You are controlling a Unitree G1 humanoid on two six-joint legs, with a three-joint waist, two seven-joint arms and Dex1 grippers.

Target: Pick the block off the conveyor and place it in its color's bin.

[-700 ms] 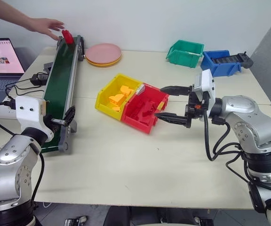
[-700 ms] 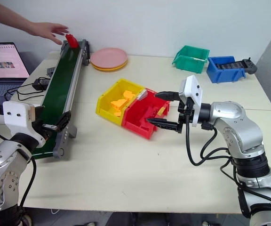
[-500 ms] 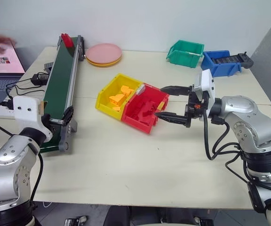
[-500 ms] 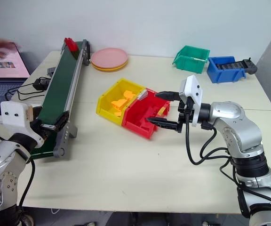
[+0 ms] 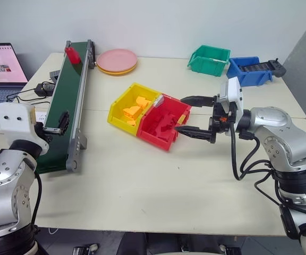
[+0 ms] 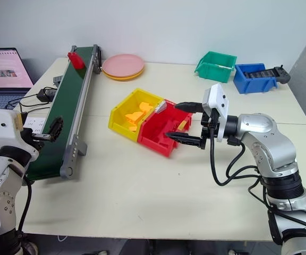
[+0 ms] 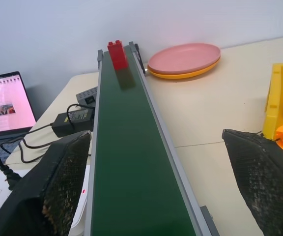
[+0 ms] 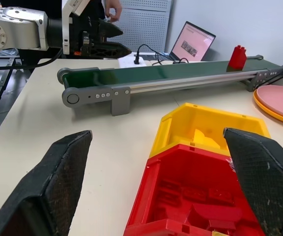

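- Right now small bright red plastic block [image 5: 71, 54] stands upright at far end of long dark green belt conveyor [image 5: 62, 110], along table's [image 5: 142, 186] left edge.
- Left claw [image 7: 156, 182] fingers spread wide, empty, straddling conveyor's near end.
- Right claw [image 5: 191, 116] fingers apart, empty, just beside red plastic open-top bin [image 5: 161, 123].
- Red bin touches yellow plastic bin [image 5: 132, 106], mid-table.

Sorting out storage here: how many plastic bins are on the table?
4. A yellow bin and the red bin sit side by side mid-table; a green bin and a blue bin sit together at the far right.
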